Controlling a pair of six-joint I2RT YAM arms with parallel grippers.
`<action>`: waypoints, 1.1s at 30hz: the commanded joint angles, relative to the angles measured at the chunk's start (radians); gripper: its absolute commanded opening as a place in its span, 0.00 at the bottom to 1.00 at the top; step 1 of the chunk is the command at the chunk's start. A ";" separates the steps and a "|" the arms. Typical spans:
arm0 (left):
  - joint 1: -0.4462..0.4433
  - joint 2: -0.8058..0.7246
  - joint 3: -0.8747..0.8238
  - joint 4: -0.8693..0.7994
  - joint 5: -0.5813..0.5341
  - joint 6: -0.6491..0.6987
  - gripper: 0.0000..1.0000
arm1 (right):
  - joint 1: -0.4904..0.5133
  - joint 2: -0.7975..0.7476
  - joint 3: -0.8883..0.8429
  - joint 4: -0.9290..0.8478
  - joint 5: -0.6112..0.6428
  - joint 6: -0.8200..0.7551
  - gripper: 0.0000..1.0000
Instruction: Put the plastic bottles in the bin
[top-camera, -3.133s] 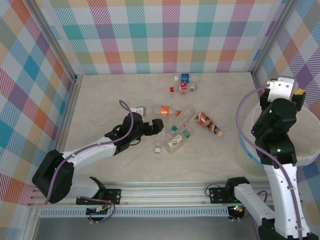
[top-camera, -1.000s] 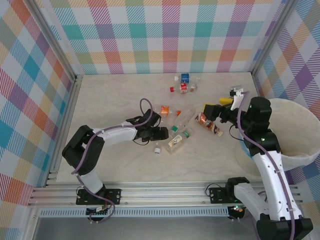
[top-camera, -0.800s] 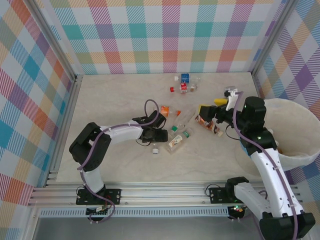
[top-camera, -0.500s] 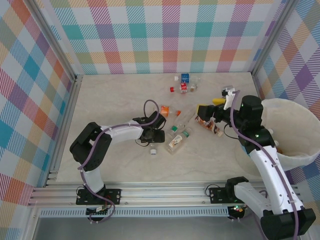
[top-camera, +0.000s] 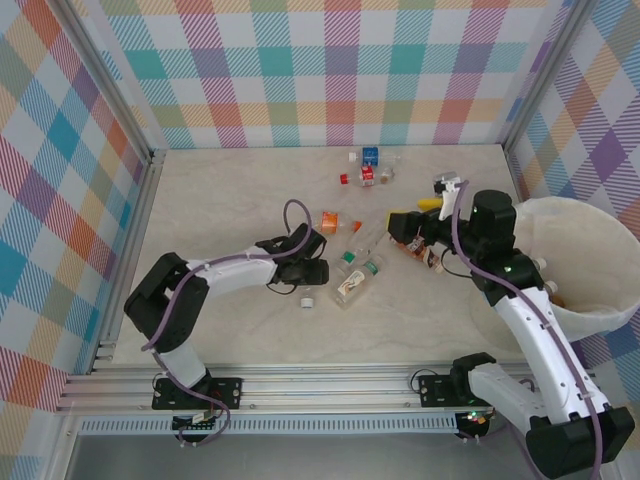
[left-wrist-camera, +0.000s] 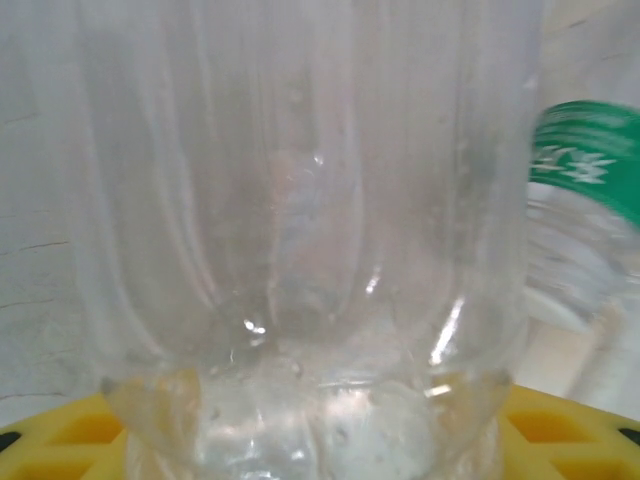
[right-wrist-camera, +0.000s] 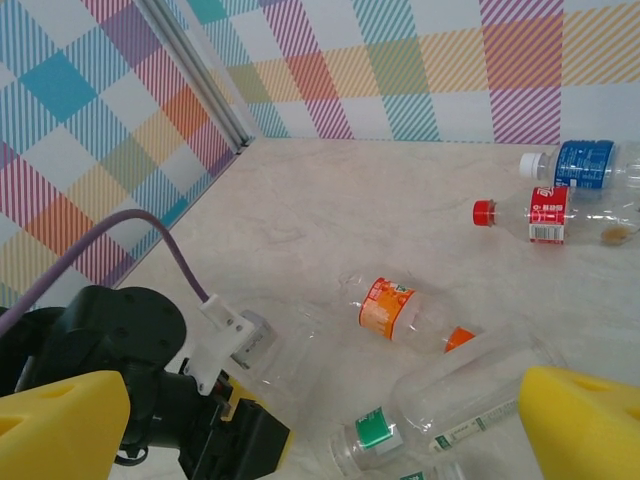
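A clear bottle (left-wrist-camera: 300, 200) with a white cap (top-camera: 307, 298) lies on the table. It sits between the yellow pads (left-wrist-camera: 60, 445) of my left gripper (top-camera: 308, 268), which has closed on it low on the table. My right gripper (top-camera: 408, 215) hangs open and empty above a brown-labelled bottle (top-camera: 425, 252). Ahead of it lie an orange-labelled bottle (right-wrist-camera: 390, 308) and a green-capped bottle (right-wrist-camera: 440, 400). A red-capped bottle (right-wrist-camera: 530, 212) and a blue-labelled one (right-wrist-camera: 585, 162) rest near the back wall. The white bin (top-camera: 590, 250) stands at the right.
Checked walls with metal frame posts (top-camera: 150, 160) close in the table on three sides. The left arm's purple cable (top-camera: 290, 212) loops above the bottles. A metal rail (top-camera: 330, 385) runs along the near edge. Bare tabletop (top-camera: 220, 190) lies at the back left.
My right arm swung from over the bin leftward and down toward the bottles in the middle. My left gripper shifted slightly around the clear bottle, and its white cap slid a little left.
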 joint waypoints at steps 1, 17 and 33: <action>-0.007 -0.095 -0.061 0.179 0.072 0.045 0.37 | 0.026 0.023 -0.011 0.071 0.033 0.059 1.00; -0.007 -0.287 -0.160 0.495 0.354 0.174 0.29 | 0.232 0.325 0.058 0.214 0.090 0.310 1.00; -0.006 -0.251 -0.156 0.689 0.525 0.142 0.25 | 0.258 0.437 0.086 0.254 -0.016 0.288 0.97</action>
